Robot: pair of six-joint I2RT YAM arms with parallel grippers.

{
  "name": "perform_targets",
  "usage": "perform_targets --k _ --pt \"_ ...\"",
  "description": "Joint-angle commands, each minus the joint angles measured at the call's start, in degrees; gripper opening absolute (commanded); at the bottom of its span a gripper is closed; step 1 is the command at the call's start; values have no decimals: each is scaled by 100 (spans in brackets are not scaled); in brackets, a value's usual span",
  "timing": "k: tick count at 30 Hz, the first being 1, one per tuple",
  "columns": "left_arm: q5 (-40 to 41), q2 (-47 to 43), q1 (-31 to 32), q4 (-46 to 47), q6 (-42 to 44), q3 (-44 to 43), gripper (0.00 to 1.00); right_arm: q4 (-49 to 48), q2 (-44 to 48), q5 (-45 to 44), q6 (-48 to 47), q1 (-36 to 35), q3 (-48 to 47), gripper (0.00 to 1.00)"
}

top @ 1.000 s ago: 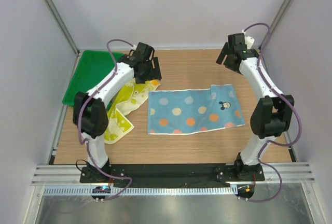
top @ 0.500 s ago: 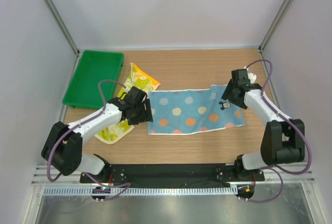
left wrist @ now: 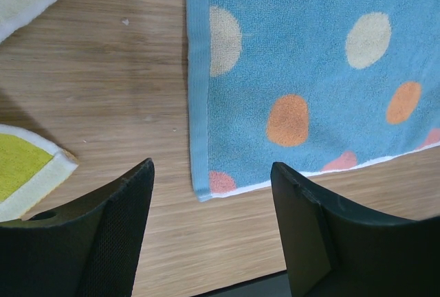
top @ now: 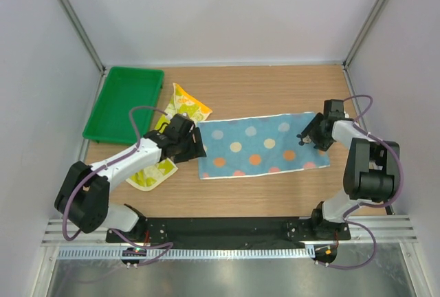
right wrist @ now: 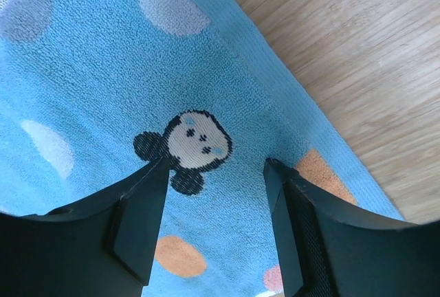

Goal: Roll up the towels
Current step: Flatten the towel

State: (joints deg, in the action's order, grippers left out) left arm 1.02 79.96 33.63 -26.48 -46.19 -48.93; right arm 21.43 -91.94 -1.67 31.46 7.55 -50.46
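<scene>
The blue towel is spread flat for rolling. The left gripper is held open and empty over its near-left corner, and the right gripper likewise over its right end, pressing down to pull it straight. The yellow towel lies left of the left gripper.

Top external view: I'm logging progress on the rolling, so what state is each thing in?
blue towel: spread flat, unrolled.
yellow-green towel: rumpled, unrolled, partly under the left arm.
left gripper: open, at the blue towel's near left corner.
right gripper: open, over the blue towel's mouse face.
</scene>
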Motion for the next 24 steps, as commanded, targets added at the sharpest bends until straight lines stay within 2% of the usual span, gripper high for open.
perform_targets --k 1,5,7,8,11,15,16,18,20,21,22,24 --pt "-14 -86 4 283 -74 -38 69 55 62 96 53 97 369 66" --pt "21 -60 12 310 -83 -38 69 211 167 623 -26 89 247 67" --pt "13 -60 12 319 -65 -90 69 291 404 677 0 36 203 74" --pt "-66 -34 21 310 -39 -117 64 379 527 616 -9 -16 194 77" --pt "-339 63 204 153 417 -494 62 720 1142 65 -9 -375 63 87" --pt "142 -269 390 2 849 -706 66 1196 2091 -893 140 -1201 -105 96" --pt "231 -384 382 98 701 -541 68 1249 2267 -975 254 -1369 -105 97" --pt "268 -857 260 754 298 -189 82 1232 2864 -958 334 -1842 78 100" --pt "-660 -1105 92 1502 16 415 96 1084 3381 -800 387 -2064 272 100" --pt "-943 -1167 -22 2001 -38 541 98 996 3532 -721 387 -2117 491 100" --pt "-1180 -1159 -14 2032 -65 586 98 942 3630 -616 378 -2126 571 100" --pt "-1043 -1080 91 1745 40 393 95 1082 3780 -572 387 -2117 607 98"
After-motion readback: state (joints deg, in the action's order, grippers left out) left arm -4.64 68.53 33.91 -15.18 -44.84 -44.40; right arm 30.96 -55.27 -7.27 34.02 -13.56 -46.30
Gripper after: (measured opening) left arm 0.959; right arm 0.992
